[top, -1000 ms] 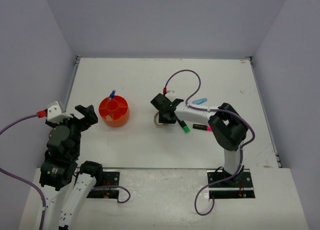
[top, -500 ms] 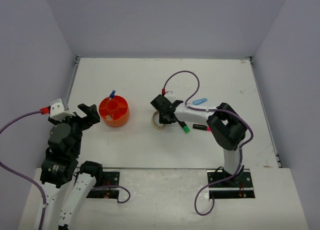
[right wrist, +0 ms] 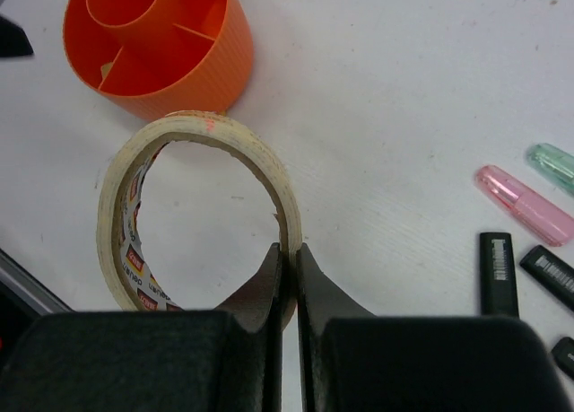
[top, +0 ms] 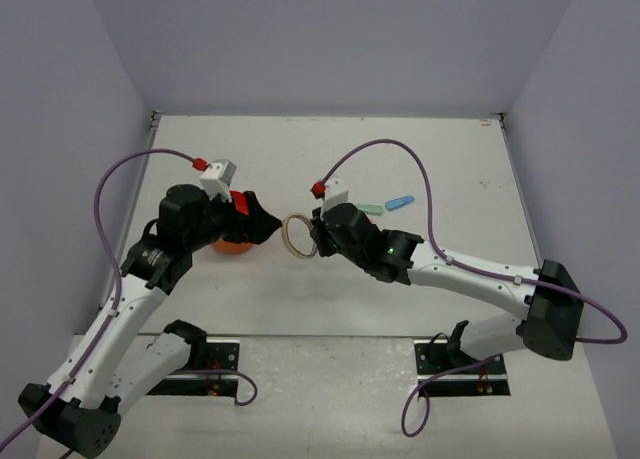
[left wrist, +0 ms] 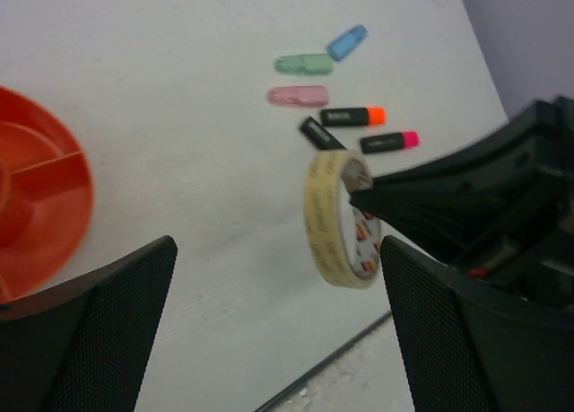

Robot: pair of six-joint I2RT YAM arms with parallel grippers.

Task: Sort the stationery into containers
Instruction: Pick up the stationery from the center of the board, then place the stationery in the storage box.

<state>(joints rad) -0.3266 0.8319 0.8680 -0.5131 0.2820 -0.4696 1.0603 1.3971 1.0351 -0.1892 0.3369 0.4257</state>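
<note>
The right gripper (right wrist: 289,255) had its fingers pinched together on the wall of the band ring (right wrist: 115,216), which was held on edge over the table (right wrist: 386,89), just ahead of the fingertips. To the fingers' right lay black highlighters (right wrist: 496,270), then a pink bar (right wrist: 525,204) and a green bar (right wrist: 556,165). Further ahead and to the left stood the orange tub (right wrist: 184,66). Opposite, the left gripper (top: 262,222) faced the ring from over the tub, jaws wide apart and holding nothing.

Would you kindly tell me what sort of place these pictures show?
Probably a robot test cell: a white table walled by plain grey panels, with the left arm and right arm bolted at its near edge.
</note>
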